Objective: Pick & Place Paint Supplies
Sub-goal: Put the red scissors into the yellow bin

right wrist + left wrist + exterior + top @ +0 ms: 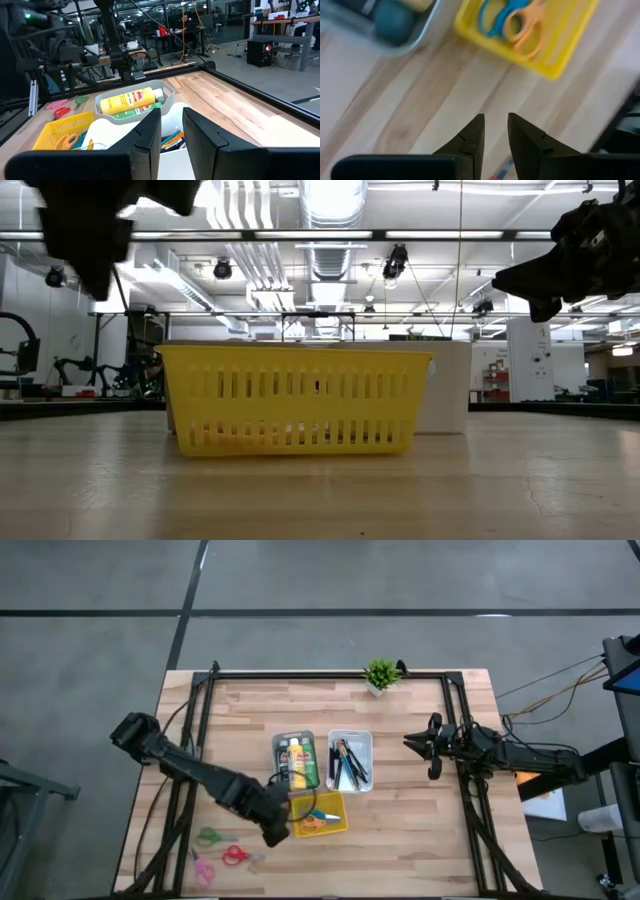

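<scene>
High view showed the paint bottles (297,760) lying in a rounded grey tray (279,740) and brushes (350,762) in a white rectangular bin (365,740) on the pale wood-grain worktop (410,830). Beside the slatted yellow basket (340,827), the left hand (277,832) hovered with fingers slightly apart and empty; the right hand (432,745), likewise narrowly parted, hung near the bin.

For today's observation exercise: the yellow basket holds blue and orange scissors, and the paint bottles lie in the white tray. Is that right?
Not quite. The paint bottles lie in the grey tray, as the high view shows; the white tray holds brushes and pencils. The yellow basket does hold the blue and orange scissors.
</scene>
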Robot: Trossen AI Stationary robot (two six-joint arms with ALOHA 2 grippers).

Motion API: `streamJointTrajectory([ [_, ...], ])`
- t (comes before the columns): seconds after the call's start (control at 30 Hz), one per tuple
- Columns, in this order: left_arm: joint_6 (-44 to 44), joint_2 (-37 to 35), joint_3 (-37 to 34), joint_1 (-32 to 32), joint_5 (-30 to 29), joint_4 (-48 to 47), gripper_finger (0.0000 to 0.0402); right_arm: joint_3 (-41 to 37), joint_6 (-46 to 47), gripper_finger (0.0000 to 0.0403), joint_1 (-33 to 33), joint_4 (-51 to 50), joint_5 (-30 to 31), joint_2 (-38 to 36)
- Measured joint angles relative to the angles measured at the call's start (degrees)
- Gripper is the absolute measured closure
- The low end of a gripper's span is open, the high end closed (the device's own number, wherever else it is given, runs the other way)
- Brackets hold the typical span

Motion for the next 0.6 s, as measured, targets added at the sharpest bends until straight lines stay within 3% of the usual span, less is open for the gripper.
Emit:
streamJointTrajectory([
  [0.23, -5.3, -0.28, -1.8, -7.47, -1.92, -4.43, 0.0313, 0.0, 0.0, 0.0325, 0.01, 0.0, -0.02, 0.0],
  [0.6, -11.29, -0.56, -9.34, -20.04, -0.91, 1.08, 0.0313, 0.0, 0.0, 0.0325, -0.01, -0.02, -0.04, 0.0],
])
